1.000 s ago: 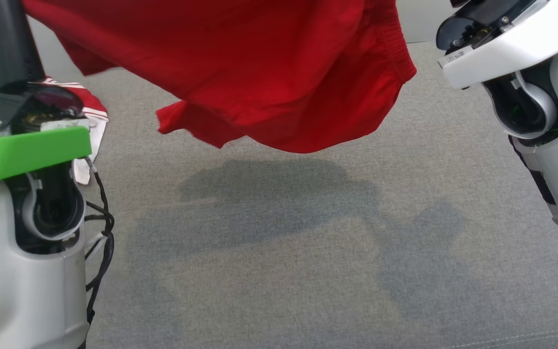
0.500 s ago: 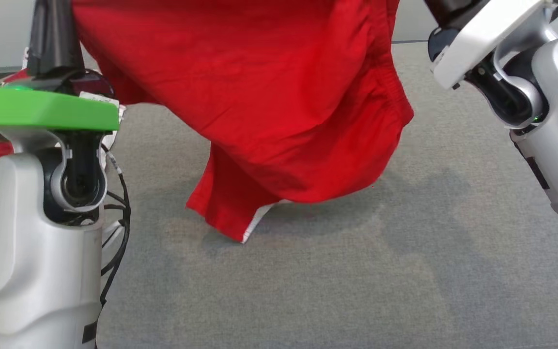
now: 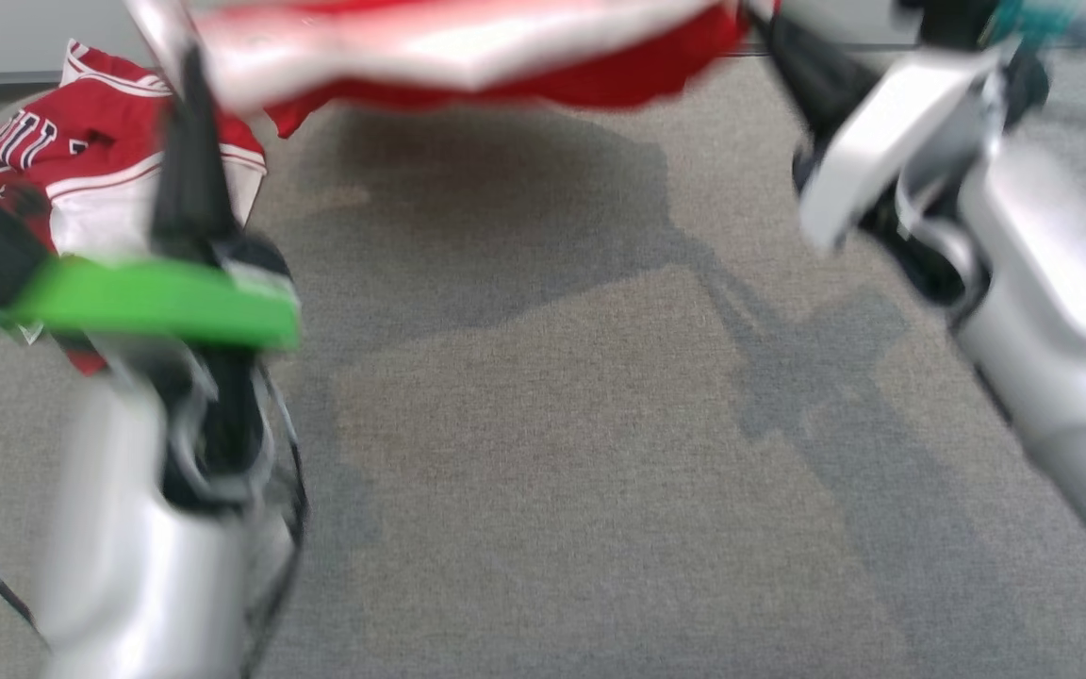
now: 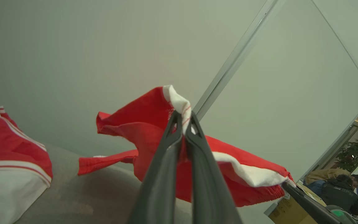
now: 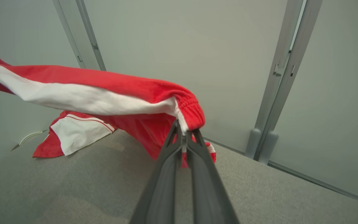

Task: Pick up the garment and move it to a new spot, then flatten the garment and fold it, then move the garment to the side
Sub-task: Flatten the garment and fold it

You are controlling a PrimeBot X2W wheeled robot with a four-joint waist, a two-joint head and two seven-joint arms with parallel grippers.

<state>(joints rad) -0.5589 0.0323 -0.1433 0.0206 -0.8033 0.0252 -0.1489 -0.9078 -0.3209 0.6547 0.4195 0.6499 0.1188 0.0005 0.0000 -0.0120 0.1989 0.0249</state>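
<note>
Left fingers (image 4: pixel 162 174) are pressed together on a white-edged corner of the red garment (image 4: pixel 126 130), with cloth bunched above their tips and the rest hanging off to either side. In the head view these fingers (image 3: pixel 189 160) rise dark and blurred above the green plate (image 3: pixel 156 302) on the left arm. Behind them, at the far left of the grey fabric surface (image 3: pixel 543 490), lies a second piece, a red and white jersey (image 3: pixel 81 160) with lettering, crumpled in a heap against the wall.

Across the top of the head view the garment (image 3: pixel 468 47) is stretched between the two arms, held clear of the surface. It is smeared by motion, with a broad white band facing up and red beneath. Its shadow (image 3: pixel 505 217) falls on the grey fabric below.

Right fingers (image 5: pixel 165 177) are likewise closed, pinching the gathered, elastic end of the garment (image 5: pixel 110 84) just where the white band meets the red edge. From there the cloth runs away to that view's left, hanging in the air in front of pale wall panels and a metal post (image 5: pixel 287 71). The jersey (image 5: pixel 73 130) lies on the surface beyond it.
</note>
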